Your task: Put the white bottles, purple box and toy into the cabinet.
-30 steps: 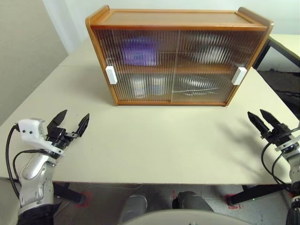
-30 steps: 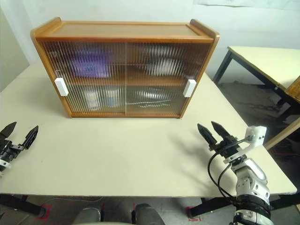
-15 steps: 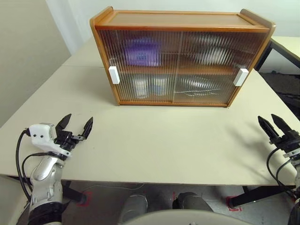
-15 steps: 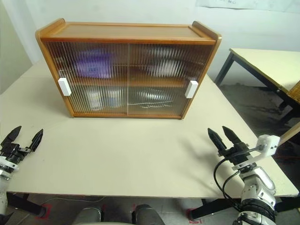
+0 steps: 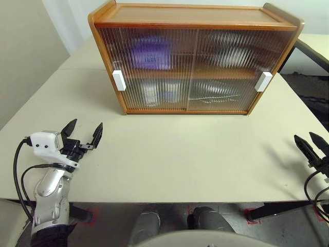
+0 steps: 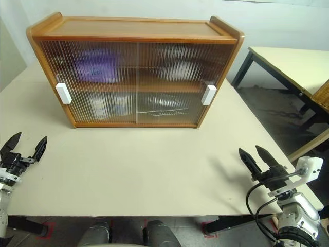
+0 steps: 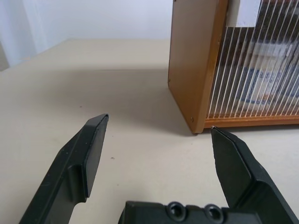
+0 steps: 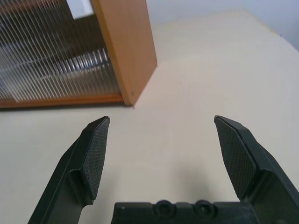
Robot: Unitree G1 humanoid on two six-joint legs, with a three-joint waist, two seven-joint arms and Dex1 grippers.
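The cabinet stands at the far side of the table with both ribbed sliding doors shut. Behind the left door the purple box shows as a blur on the upper shelf, and the white bottles as pale shapes on the lower shelf. I cannot make out the toy through the ribbed doors. My left gripper hovers open and empty near the table's front left edge. My right gripper is open and empty near the front right corner. Both are well short of the cabinet.
White handles sit at the outer ends of the doors. A shiny curved shape shows behind the right door. A second table stands off to the right. The beige tabletop lies between the grippers.
My right gripper has drawn back and out to the right, toward the table's corner. The left gripper has hardly moved. The view has shifted slightly. The doors stay shut.
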